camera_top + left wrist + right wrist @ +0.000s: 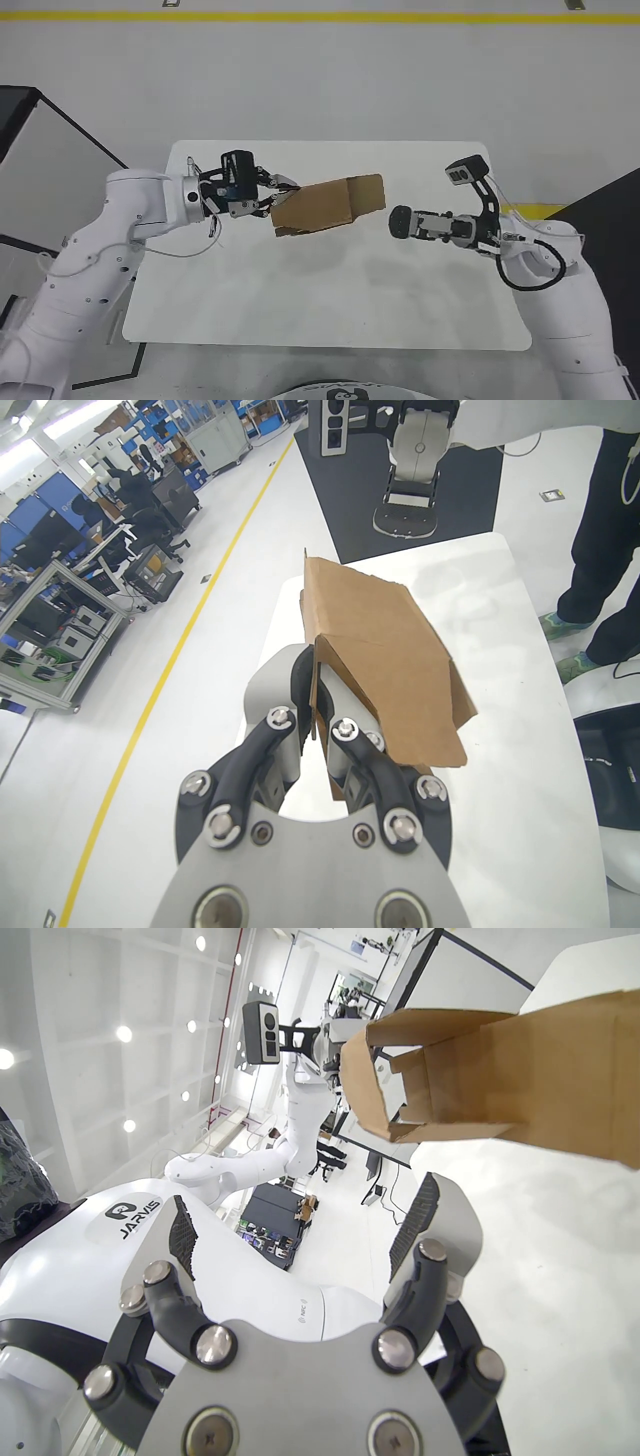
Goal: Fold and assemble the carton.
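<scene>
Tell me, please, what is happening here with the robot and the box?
The robot's left gripper is shut on one edge of a brown cardboard carton and holds it over the white table. The carton is opened into a tube and is not yet assembled. The right gripper is open and faces the carton's open end, apart from it and touching nothing.

The top view looks down on the table, while both wrist views (from opposite ends) share the carton.
</scene>
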Controlling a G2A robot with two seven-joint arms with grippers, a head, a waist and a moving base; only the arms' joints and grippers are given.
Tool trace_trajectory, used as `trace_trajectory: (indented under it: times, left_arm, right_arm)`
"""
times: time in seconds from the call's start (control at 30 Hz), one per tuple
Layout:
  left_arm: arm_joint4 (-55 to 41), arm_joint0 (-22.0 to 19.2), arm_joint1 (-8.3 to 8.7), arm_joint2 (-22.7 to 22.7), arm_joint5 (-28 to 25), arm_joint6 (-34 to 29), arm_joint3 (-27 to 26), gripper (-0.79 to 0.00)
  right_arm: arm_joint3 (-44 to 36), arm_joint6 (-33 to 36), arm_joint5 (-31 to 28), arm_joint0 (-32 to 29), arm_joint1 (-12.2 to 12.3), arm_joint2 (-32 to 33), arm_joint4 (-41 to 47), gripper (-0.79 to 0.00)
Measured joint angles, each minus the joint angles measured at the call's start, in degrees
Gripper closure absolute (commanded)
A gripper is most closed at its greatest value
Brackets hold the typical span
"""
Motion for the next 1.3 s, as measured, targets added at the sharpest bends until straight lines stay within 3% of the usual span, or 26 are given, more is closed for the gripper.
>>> trace_trajectory:
  times: [1.0,1.3]
  left_arm:
    - [-3.8,-0.5,-1.29,1.9,-2.2,-0.7,-0.6,0.0]
    - [-4.1,-0.2,-1.72,1.8,0.7,-0.9,-0.7,0.0]
  right_arm:
    - [5.7,0.7,-2.4,8.9,-0.3,-8.3,1.3,-0.785]
    - [6.4,1.3,-2.0,9.3,-0.4,-10.1,2.4,-0.785]
